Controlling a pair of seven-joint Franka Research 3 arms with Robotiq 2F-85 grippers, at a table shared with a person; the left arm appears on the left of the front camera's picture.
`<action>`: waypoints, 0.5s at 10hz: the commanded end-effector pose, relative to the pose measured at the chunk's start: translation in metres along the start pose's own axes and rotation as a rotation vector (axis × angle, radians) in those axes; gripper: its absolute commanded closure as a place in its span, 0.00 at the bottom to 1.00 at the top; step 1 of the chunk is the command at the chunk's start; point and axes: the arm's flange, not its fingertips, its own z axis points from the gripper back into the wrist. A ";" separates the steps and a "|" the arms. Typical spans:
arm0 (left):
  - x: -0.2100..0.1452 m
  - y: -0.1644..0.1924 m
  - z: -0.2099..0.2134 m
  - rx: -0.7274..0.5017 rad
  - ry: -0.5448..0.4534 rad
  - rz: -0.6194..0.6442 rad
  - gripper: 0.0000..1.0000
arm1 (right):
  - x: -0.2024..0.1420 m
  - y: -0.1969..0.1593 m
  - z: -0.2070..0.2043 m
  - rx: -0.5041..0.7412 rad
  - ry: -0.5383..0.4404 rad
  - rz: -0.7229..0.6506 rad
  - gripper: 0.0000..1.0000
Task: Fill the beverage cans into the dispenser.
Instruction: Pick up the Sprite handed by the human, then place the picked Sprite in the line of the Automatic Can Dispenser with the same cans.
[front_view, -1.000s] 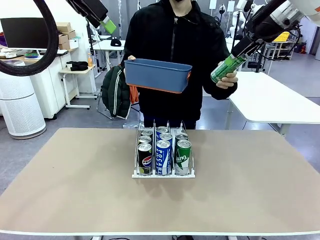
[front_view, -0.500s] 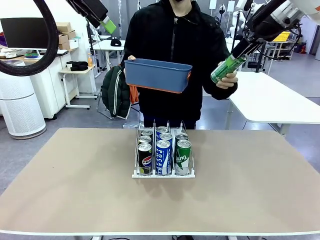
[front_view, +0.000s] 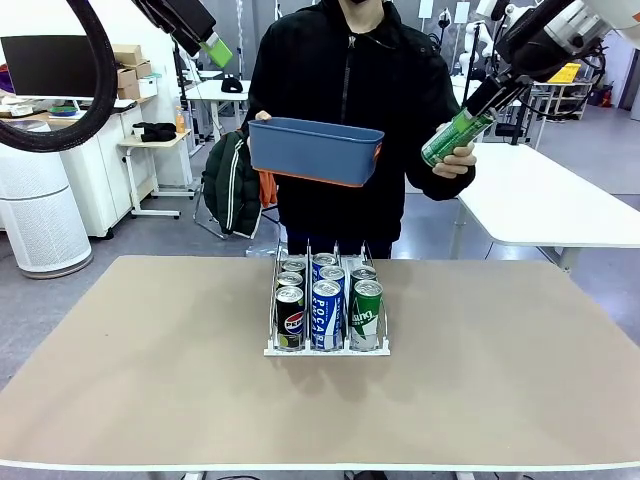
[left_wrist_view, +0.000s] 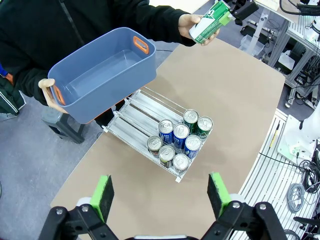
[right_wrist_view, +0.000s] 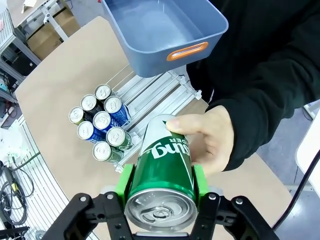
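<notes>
- Hardly anything has moved since the earlier frame: the right pincer (right_wrist_view: 161, 192) has merely been clamped onto the green can (right_wrist_view: 165, 170), which is still gripped by the person's hand (right_wrist_view: 210, 137).
- The bench (front_view: 150, 380) carries the dispenser (front_view: 327, 349), eight cans filling its front rows.
- A blue bin (front_view: 315, 150) is held up, empty.
- The handover is judged under way; next, release by the hand is needed, then lowering into the green lane.
- The left pincer (left_wrist_view: 162, 197) is spread, idle.

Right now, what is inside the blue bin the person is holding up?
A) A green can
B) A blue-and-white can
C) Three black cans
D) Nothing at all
D: both wrist views look down into the blue bin and show just its bare floor, while the green can sits outside it, between the person's hand and the right end effector.
</notes>
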 end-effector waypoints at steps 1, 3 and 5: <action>-0.001 0.001 -0.001 0.002 -0.002 0.004 0.00 | 0.003 0.003 0.000 -0.033 0.008 -0.020 1.00; -0.001 0.001 -0.001 0.002 -0.002 0.004 0.00 | 0.000 0.000 0.000 -0.001 0.001 0.001 0.84; -0.001 0.001 -0.001 0.002 -0.002 0.004 0.00 | 0.000 0.000 0.000 -0.001 0.001 0.001 0.84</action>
